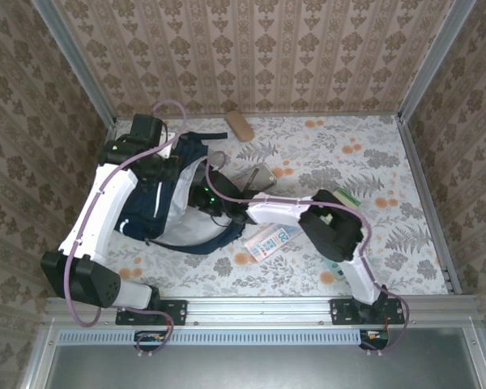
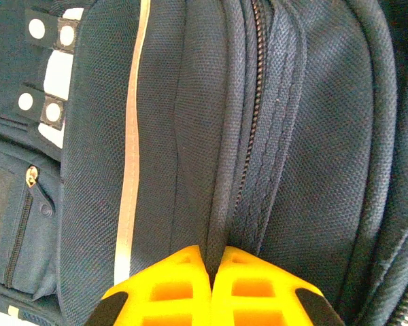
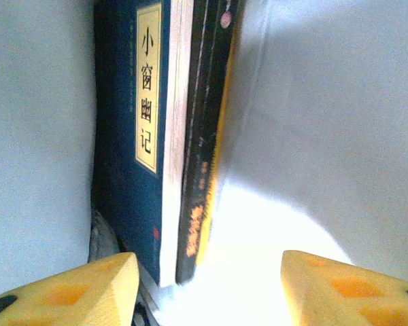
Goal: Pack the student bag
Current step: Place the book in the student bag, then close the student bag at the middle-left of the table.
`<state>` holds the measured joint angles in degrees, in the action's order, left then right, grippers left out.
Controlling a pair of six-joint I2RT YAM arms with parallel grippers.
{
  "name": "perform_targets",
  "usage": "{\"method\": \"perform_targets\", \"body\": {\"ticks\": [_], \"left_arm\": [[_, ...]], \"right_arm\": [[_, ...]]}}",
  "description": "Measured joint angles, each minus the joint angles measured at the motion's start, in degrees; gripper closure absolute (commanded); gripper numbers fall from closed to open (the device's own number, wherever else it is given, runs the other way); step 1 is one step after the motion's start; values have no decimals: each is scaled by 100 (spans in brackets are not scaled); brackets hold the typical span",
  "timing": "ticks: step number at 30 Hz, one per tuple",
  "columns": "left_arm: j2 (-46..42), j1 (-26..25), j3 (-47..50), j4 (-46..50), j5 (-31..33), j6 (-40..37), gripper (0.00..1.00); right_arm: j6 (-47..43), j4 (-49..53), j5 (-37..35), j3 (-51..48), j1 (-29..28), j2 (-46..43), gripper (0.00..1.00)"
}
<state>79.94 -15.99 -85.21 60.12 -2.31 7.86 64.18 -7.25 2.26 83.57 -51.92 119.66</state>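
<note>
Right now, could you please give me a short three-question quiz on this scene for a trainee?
1. True or false: the left gripper is shut on a fold of the bag.
2. The right gripper is: A) open, inside the bag; B) shut on a book; C) shut on a strap.
3. Fill in: the blue book stands ___ the dark book.

Key: 1 true; 2 A; 3 beside.
</note>
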Motion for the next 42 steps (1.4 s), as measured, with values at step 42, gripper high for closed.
{"method": "perform_targets", "body": {"ticks": [42], "left_arm": [[133, -310, 693, -839, -619, 343, 61]], "right_arm": [[-2577, 3661, -525, -3569, 5154, -4393, 5]]}}
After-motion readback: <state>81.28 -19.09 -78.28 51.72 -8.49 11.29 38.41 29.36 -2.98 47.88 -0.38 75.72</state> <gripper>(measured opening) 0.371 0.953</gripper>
